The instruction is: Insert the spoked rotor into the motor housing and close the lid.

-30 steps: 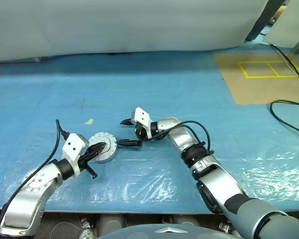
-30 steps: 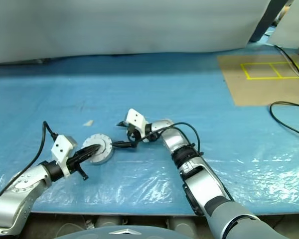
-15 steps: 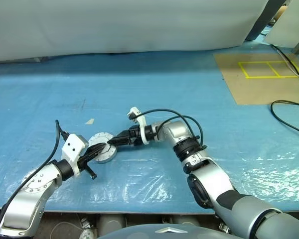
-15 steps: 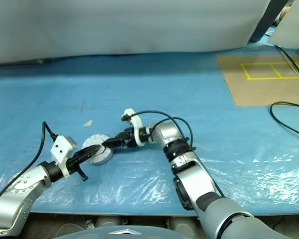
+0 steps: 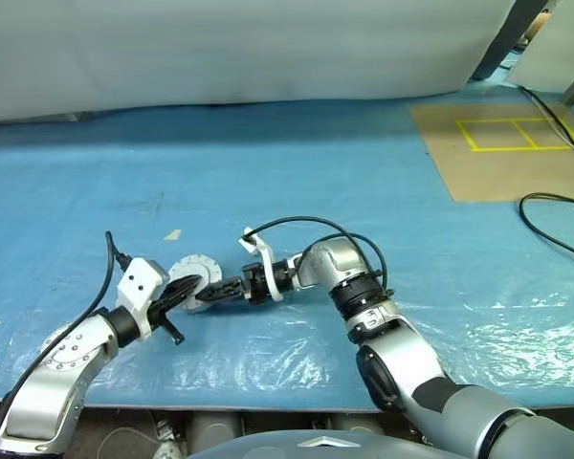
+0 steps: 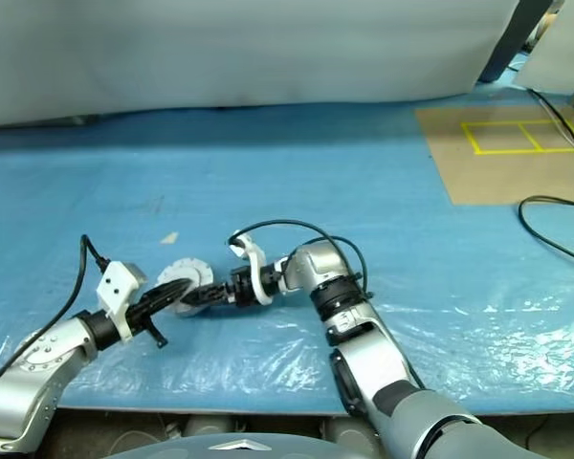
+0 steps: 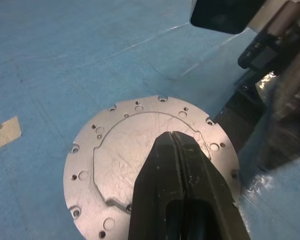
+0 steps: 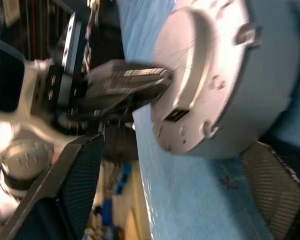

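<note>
The motor housing, lidded, looks stiff, heavy and slick; grip its side wall. Your left gripper presses closed fingers on the lid; your right gripper straddles it, fingers apart.

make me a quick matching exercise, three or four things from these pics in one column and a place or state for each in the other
Things:
1. left hand
2. right hand
3. lid
4. yellow tape rectangle

Places or states:
A. on the brown board, far right
B. fingers shut, tips pressing on the lid
C. closed on top of the motor housing
D. fingers spread either side of the housing

Pairs: 1-B, 2-D, 3-C, 4-A
</note>
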`<control>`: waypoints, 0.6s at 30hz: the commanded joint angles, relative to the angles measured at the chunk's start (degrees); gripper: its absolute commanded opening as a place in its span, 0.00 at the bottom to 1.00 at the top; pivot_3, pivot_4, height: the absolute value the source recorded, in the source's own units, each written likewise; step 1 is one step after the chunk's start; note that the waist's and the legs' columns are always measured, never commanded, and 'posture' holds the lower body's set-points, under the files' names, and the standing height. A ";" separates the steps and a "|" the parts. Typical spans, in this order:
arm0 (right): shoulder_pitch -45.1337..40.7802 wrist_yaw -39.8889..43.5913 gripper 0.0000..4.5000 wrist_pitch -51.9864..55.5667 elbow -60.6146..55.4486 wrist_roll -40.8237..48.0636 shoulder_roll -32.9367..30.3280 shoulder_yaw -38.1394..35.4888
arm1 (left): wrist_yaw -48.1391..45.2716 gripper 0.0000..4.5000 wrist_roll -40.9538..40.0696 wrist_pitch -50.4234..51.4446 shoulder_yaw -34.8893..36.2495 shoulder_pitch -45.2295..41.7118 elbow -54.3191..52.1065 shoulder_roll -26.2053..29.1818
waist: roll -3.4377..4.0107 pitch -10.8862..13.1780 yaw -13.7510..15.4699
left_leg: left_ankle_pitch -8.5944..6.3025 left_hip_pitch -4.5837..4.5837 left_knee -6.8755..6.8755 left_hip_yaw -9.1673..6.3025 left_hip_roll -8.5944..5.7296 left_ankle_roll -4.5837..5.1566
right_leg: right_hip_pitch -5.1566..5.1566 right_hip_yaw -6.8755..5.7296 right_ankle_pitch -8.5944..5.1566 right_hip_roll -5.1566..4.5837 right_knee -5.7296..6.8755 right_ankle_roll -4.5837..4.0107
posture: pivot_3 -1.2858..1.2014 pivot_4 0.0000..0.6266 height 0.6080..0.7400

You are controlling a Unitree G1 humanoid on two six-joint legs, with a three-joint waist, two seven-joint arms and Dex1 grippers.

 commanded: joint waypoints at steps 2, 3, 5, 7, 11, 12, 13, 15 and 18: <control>-4.28 -12.39 0.60 -4.33 7.68 5.75 7.45 -12.70 | 0.23 0.00 1.55 1.18 0.08 3.14 1.80 0.70 | 0.04 0.01 0.69 | 0.00 0.23 0.00 0.05 -0.05 0.00 | 0.18 0.04 0.00 -0.06 -0.07 0.00 | 0.52 0.24 1.00; -5.13 -13.12 0.53 -4.73 8.58 7.14 6.98 -14.24 | 0.25 0.00 1.57 1.10 0.15 3.42 1.74 0.69 | 0.04 0.02 0.75 | 0.00 0.32 0.00 0.07 -0.05 0.01 | 0.25 0.04 0.00 -0.09 -0.07 0.01 | 0.52 0.24 1.00; -6.28 -14.22 0.36 -5.09 9.98 8.40 5.85 -15.31 | 0.27 0.00 1.64 0.98 0.14 3.63 1.73 0.63 | 0.06 0.03 0.76 | 0.00 0.32 0.00 0.08 -0.06 0.01 | 0.24 0.04 0.00 -0.09 -0.07 0.01 | 0.52 0.24 1.00; -7.02 -15.14 0.21 -5.58 11.28 8.36 4.75 -15.22 | 0.28 0.00 1.75 0.89 0.00 3.42 1.88 0.56 | 0.06 0.03 0.78 | 0.00 0.32 -0.07 0.08 -0.03 0.01 | 0.20 0.04 0.00 -0.06 -0.05 0.01 | 0.52 0.24 1.00; -7.34 -15.28 0.01 -5.72 12.50 6.62 2.97 -12.14 | 0.35 0.00 1.93 0.64 -0.20 2.57 2.34 0.48 | 0.07 -0.02 0.83 | 0.02 0.31 -0.28 0.08 -0.03 -0.02 | 0.23 0.02 -0.01 -0.01 -0.23 0.00 | 0.52 0.24 1.00; -7.29 -15.22 0.01 -5.72 12.56 6.18 2.71 -11.25 | 0.34 0.00 1.96 0.61 -0.22 2.45 2.42 0.48 | 0.06 -0.02 0.81 | 0.02 0.31 -0.31 0.08 -0.03 -0.02 | 0.23 0.02 0.00 -0.01 -0.27 0.01 | 0.52 0.24 1.00; -6.91 -14.63 0.01 -6.17 12.26 5.42 2.55 -9.63 | 0.32 0.00 1.99 0.56 -0.24 2.42 2.48 0.49 | 0.07 -0.05 0.77 | 0.02 0.29 -0.35 0.09 -0.03 -0.02 | 0.23 0.00 0.00 0.00 -0.37 0.01 | 0.52 0.24 1.00; -5.70 -13.41 0.01 -7.91 11.17 3.46 2.26 -5.80 | 0.29 0.00 2.11 0.44 -0.32 2.35 2.59 0.51 | 0.04 -0.15 0.68 | 0.02 0.30 -0.51 0.11 -0.03 -0.03 | 0.37 0.00 0.01 0.01 -0.58 0.02 | 0.52 0.24 1.00; -4.44 -12.52 0.01 -9.64 9.87 2.59 1.89 -3.03 | 0.24 0.00 2.20 0.32 -0.37 2.32 2.65 0.50 | 0.03 -0.29 0.72 | 0.03 0.33 -0.76 0.17 -0.03 -0.03 | 0.44 0.00 0.01 0.01 -0.73 0.02 | 0.52 0.24 1.00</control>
